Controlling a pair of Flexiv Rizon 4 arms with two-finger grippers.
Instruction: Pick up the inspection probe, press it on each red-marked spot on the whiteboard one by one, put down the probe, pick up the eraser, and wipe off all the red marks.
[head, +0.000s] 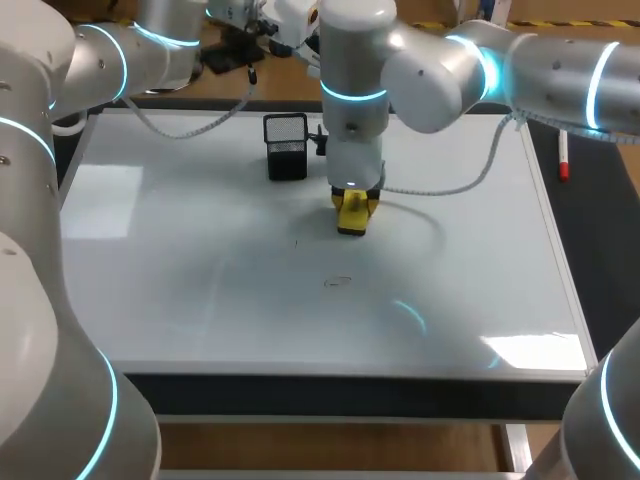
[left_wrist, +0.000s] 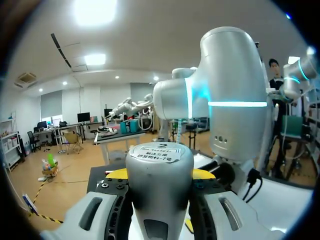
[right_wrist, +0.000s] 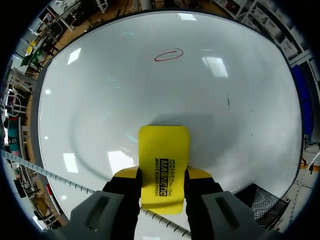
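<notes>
Our right gripper (right_wrist: 162, 186) has its two fingers clamped on the yellow whiteboard eraser (right_wrist: 164, 165), one finger on each long side near its rear end, spread only as wide as the eraser. The eraser's long axis runs straight out along the fingers, its labelled face toward the wrist camera and its free end pointing across the whiteboard (right_wrist: 100, 115) at a red oval mark (right_wrist: 168, 55) well ahead of it. In the head view the eraser (head: 355, 213) hangs under the right wrist, a little beyond the board's middle, with its free end aimed toward 6 o'clock; the faint oval (head: 338, 282) lies at 6 o'clock from it, well apart. We cannot tell whether the eraser touches the board. A small dark stroke (right_wrist: 228, 102) sits off to one side, between eraser and oval. A black mesh holder (head: 286, 146) stands on the whiteboard (head: 180, 260) at about 10 o'clock from the eraser, near it. Our left gripper (left_wrist: 160, 180) points out into the room; it is partly open.
</notes>
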